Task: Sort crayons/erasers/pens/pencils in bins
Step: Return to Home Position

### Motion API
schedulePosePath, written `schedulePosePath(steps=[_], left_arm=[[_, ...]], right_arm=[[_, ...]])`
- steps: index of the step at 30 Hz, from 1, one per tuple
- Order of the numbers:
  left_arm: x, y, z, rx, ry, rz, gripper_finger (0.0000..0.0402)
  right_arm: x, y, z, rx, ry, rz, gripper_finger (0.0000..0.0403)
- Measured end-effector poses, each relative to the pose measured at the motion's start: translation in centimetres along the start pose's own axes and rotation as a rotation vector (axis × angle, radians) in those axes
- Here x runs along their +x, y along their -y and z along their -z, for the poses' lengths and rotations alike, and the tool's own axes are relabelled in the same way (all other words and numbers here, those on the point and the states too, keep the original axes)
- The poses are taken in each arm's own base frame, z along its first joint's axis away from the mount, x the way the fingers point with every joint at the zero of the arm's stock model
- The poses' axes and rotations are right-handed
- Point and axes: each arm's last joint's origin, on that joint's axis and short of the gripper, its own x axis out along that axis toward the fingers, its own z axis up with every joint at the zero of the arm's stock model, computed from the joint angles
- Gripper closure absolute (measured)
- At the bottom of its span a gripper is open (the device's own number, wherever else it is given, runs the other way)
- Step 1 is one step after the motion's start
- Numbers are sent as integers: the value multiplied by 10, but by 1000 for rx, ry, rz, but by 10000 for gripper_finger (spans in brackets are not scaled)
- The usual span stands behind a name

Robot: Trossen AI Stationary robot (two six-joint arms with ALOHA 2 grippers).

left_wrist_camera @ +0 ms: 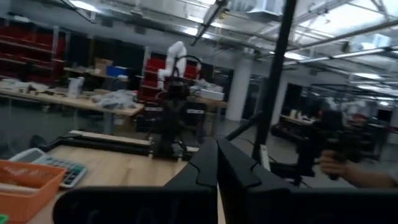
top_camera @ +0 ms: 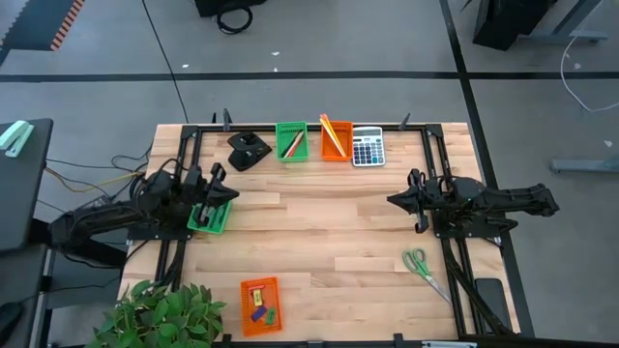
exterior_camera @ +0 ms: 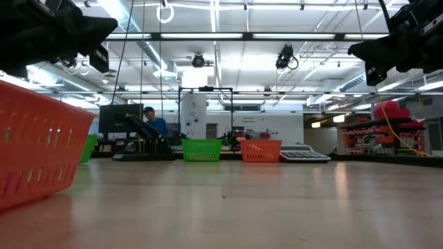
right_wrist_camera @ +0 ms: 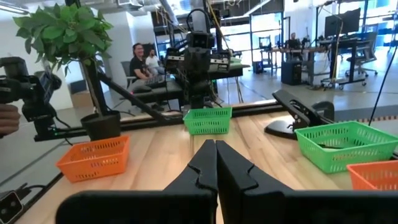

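Four bins on the wooden table (top_camera: 319, 227): a green bin (top_camera: 292, 141) and an orange bin (top_camera: 336, 139) side by side at the far edge, each holding long sticks; a second green bin (top_camera: 210, 217) at the left side, beneath the left gripper (top_camera: 228, 192); a second orange bin (top_camera: 259, 305) near the front edge, holding small erasers (top_camera: 259, 307). Left gripper: jaws pressed together, empty. Right gripper (top_camera: 394, 200): raised over the right side, jaws pressed together, empty. Calculator (top_camera: 368, 147) just beside the far orange bin; scissors (top_camera: 421, 266) front right.
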Motion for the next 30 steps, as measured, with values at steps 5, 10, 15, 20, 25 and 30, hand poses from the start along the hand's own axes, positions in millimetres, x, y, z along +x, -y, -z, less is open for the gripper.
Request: schedulePosePath(steps=[5,10,15,20,25,30], left_arm=[[-2,2,-2,-10,22,-12,397],[-3,7,-3,-13,40,19,392],[-3,9,4,18,-8,-17,397],[-2,11,9,31,-61,2,390],[-2,10,10,76,-64,-26,393],[-5,7,12,120,-107,-68,391]], right_arm=[[0,0,1,25,-10,1,397],[0,0,1,46,-9,1,397],[0,0,1,98,-10,1,397],[0,0,1,103,-10,1,397],[0,0,1,103,-10,1,397],[0,0,1,103,-10,1,397]])
